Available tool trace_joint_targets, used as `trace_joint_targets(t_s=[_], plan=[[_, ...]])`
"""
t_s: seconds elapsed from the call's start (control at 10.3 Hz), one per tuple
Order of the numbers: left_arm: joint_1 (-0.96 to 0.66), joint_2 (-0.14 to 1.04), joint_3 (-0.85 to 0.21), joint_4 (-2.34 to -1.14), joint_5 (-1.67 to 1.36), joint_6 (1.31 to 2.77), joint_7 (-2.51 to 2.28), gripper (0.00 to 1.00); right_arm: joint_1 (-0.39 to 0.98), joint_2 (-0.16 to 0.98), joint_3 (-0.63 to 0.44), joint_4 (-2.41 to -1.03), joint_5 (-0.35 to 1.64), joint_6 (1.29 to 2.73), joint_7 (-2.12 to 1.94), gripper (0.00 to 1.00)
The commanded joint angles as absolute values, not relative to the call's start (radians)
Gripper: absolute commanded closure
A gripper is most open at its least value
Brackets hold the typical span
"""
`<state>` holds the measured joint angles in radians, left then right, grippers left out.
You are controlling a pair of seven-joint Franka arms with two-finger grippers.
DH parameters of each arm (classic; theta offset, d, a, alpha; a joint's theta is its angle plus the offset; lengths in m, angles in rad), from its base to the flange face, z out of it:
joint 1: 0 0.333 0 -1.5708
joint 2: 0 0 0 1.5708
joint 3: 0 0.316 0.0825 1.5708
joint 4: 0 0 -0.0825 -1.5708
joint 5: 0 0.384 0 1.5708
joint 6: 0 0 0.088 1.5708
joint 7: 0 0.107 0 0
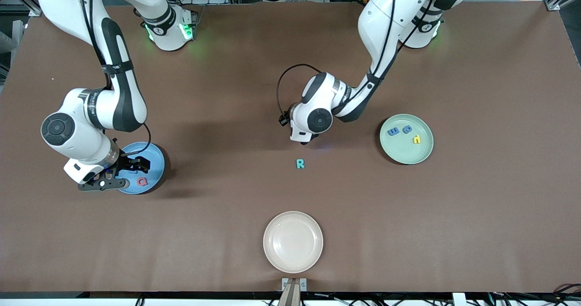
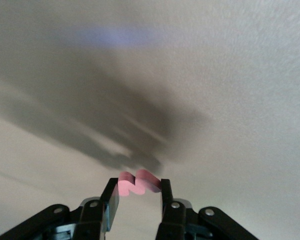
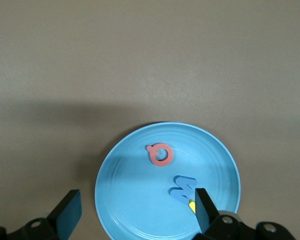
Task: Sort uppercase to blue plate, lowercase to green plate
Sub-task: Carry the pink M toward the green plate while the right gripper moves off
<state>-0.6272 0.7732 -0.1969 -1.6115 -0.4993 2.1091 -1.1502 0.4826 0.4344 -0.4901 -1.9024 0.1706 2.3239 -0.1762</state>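
Pincer first: we are seeing the left gripper [image 2: 137, 192] clamping a small red foam letter [image 2: 136, 183] between its fingertips, jaws nearly closed on it, zigzag shape reading as the lowercase w. In the front view that left gripper [image 1: 305, 139] is hanging over bare table near the middle, its fingers hidden under the wrist, just above where the teal R [image 1: 300, 163] is lying flat on the brown table [image 1: 476, 233].

We are judging the step in hand as carrying the red w to the green plate [image 1: 386, 149], which is sitting toward the left arm's end of the table and already holding a blue m [image 1: 393, 131], a blue rounded letter [image 1: 407, 129] and a yellow h-like letter [image 1: 416, 139]. The next move is calling for a swing over that plate, a lowering, then a release onto a bare patch of it.

The right gripper [image 3: 135, 212] is standing wide open and empty over the blue plate [image 3: 120, 200], apparently waiting there. In that plate we are seeing the red Q [image 3: 161, 154], the blue M [image 3: 183, 188] and a sliver of yellow [image 3: 192, 205] beside it, likely the H. In the front view the right gripper [image 1: 121, 172] is covering part of the blue plate [image 1: 156, 158].

The R is the one capital not yet sorted. The cream plate [image 1: 293, 241], nearest the front camera, is not in use.
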Motion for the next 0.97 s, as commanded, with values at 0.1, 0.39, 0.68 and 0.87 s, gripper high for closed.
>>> trace_joint_targets(t_s=[0.1,0.39,0.68,0.87], plan=[[-0.585,0.718,-0.158,-1.628,-0.512,1.969,-1.045,0.72,0.482,0.417,-0.479,-1.876,0.189,2.280,-0.183,0.00],[-0.546,0.687,-0.106,-1.628,-0.511,1.882,-0.955,0.72,0.520,0.428,-0.472,-1.846,0.189,2.272,-0.060,0.00],[-0.520,0.663,-0.058,-1.638,-0.444,1.775,-0.847,0.72,0.604,0.460,-0.471,-1.806,0.190,2.267,0.108,0.00],[-0.477,0.655,-0.057,-1.641,-0.396,1.706,-0.790,0.72,0.664,0.509,-0.436,-1.754,0.192,2.267,0.289,0.00]])
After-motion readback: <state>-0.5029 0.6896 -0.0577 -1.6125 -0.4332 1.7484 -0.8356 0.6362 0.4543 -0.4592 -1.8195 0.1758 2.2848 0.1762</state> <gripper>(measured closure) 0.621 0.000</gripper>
